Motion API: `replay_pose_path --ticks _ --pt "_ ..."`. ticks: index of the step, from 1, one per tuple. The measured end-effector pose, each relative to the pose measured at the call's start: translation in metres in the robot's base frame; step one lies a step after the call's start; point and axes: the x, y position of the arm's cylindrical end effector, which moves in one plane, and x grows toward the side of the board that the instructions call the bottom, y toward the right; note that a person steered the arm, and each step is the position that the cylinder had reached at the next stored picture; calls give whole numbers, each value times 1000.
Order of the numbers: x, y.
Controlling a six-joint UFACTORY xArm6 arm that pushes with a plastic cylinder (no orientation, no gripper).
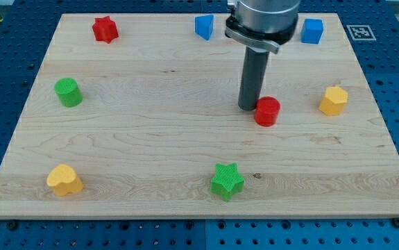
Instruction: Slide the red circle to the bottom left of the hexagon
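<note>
Your red circle point(267, 111) sits at nine o'clock of the yellow hexagon point(333, 101), apart from it. My tip point(250, 107), a bare rod without jaws, touches its ten-o'clock side. It looks light, rigid, and likely to slide off-line; push through centre.

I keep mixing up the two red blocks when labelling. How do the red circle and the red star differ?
The red circle is a smooth round cylinder; the red star has pointed arms. The circle sits right of centre on the board, the star near the view's top left corner. My tip is right beside the circle's left side, while the star stands far from it. Both are the same red and similar in size.
</note>
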Motion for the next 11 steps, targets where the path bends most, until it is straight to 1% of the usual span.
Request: replay_pose_path --ticks 1,2,5,6,7,9,10,11 --pt "4 2" --pt "27 22" --pt "28 32" --pt "47 56" --pt "47 56" --pt "77 66" --pt "65 66" --pt "39 64"
